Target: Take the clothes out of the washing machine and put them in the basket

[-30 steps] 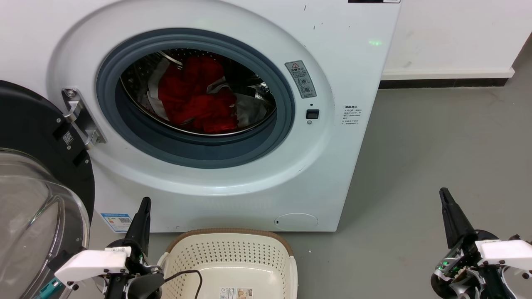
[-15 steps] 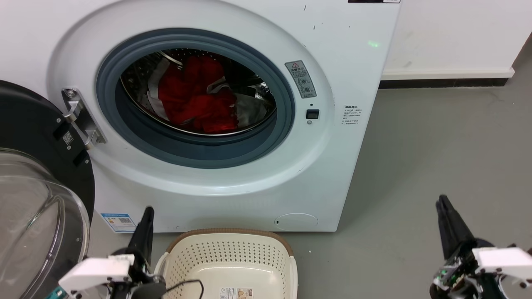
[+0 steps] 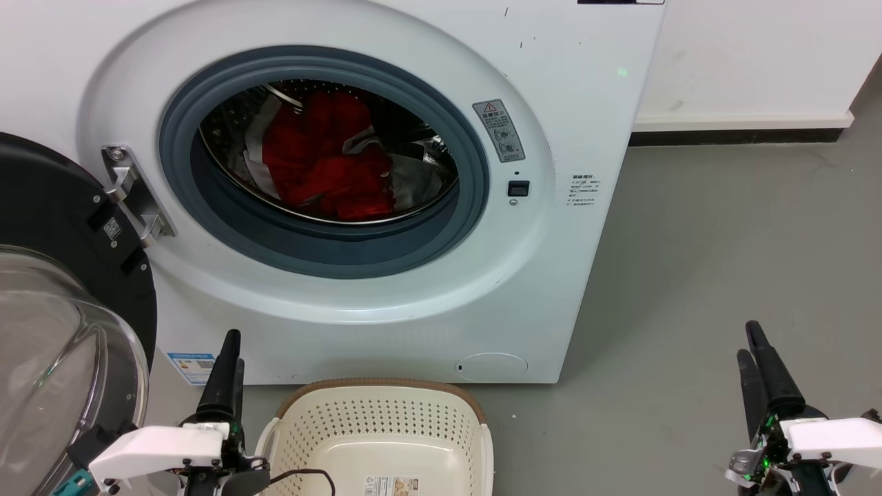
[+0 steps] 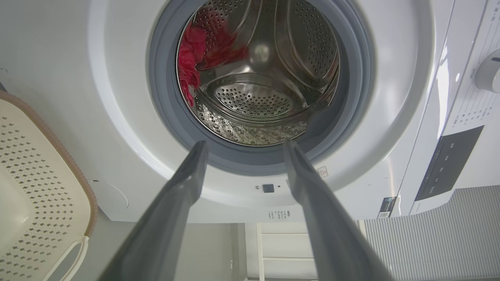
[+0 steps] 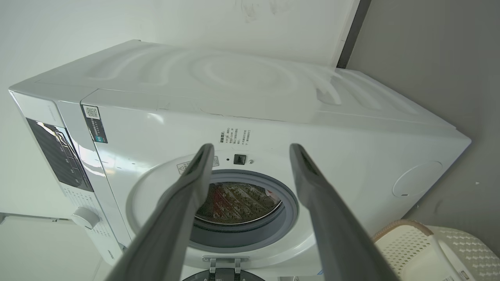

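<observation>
Since half a second ago both pincers have shifted. The left pincer (image 3: pixel 234 346) stands at about the same height, just left of the basket (image 3: pixel 382 386), and the right pincer (image 3: pixel 747 339) has drifted slightly rightward over the floor (image 3: pixel 723 241). Each now shows two parted fingers in the head view where a single dark spike showed before, and both wrist views show them released, fingers spread wide. The clothes (image 3: pixel 324 162) have not moved: a red heap with white patches inside the washer (image 3: pixel 586 103), its lower edge hidden behind the grey seal. The basket stands on the floor just in front of the washer, its near half cut off by the frame's bottom edge. The label (image 3: pixel 391 486) on its base is also clipped and cannot be read. A warning-triangle sticker (image 3: pixel 499 131) right of the porthole and a blue label (image 3: pixel 195 367) low on the left carry print too small to read. The open door (image 3: pixel 41 207) is cut off at the left edge.
</observation>
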